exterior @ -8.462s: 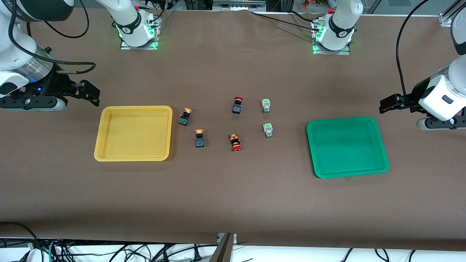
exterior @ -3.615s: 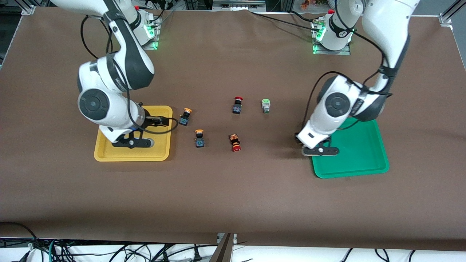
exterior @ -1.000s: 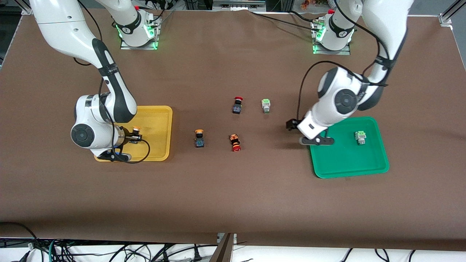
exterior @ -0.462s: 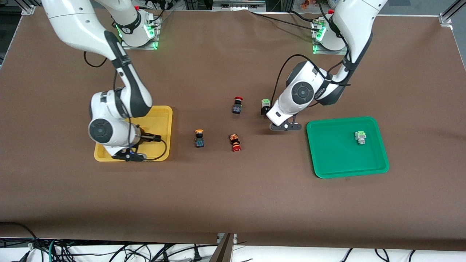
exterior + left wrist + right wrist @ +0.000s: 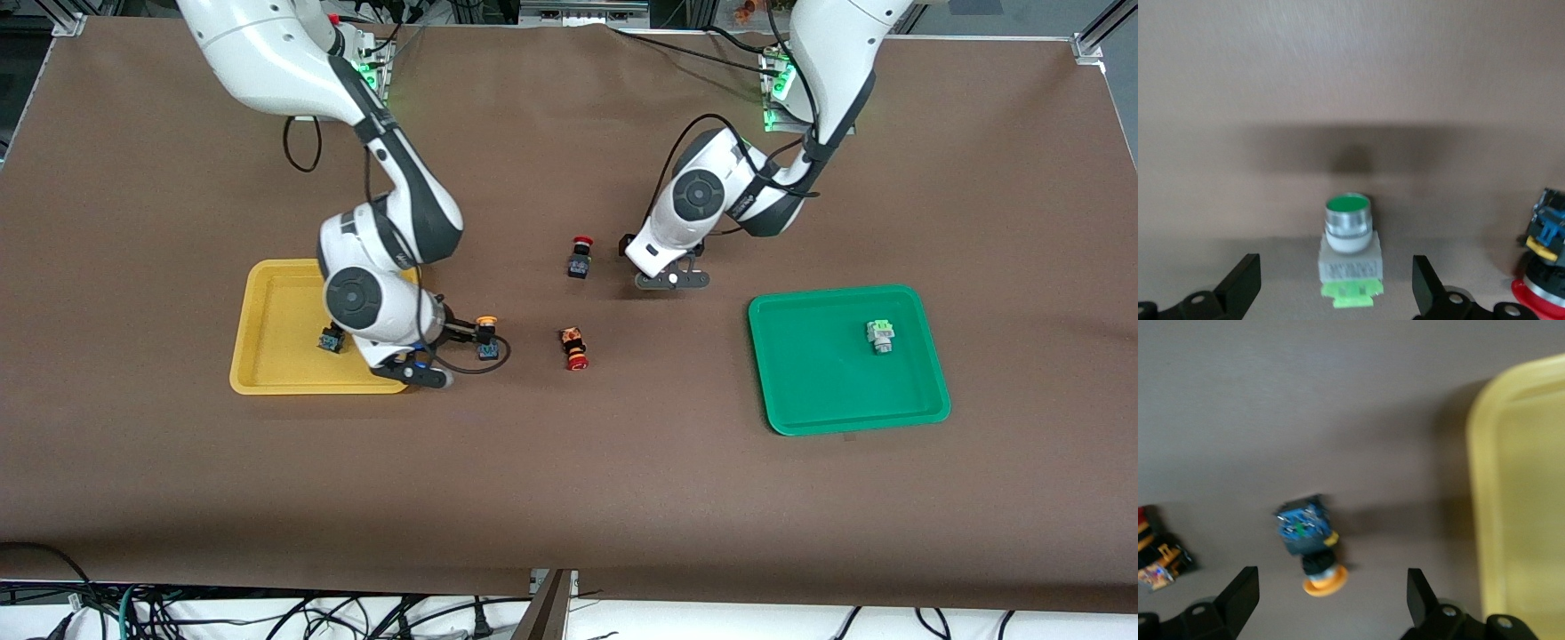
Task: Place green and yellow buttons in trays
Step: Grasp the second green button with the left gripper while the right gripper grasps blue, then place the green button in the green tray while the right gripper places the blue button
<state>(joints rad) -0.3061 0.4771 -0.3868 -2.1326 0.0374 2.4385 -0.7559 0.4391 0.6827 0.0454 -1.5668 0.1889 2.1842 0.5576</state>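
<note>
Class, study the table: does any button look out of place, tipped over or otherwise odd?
One thing stands out: the red button nearer the front camera lies tipped on its side, cap toward the camera, while the other red button stands apart, farther away. Nothing looks spilled or damaged.

My right arm bends down from its base, and my right gripper (image 5: 1328, 603) hangs low with its fingers (image 5: 1238, 593) spread wide. My left arm folds sharply at the elbow; my left gripper (image 5: 1338, 293) also seems low, jaws wide apart.
</note>
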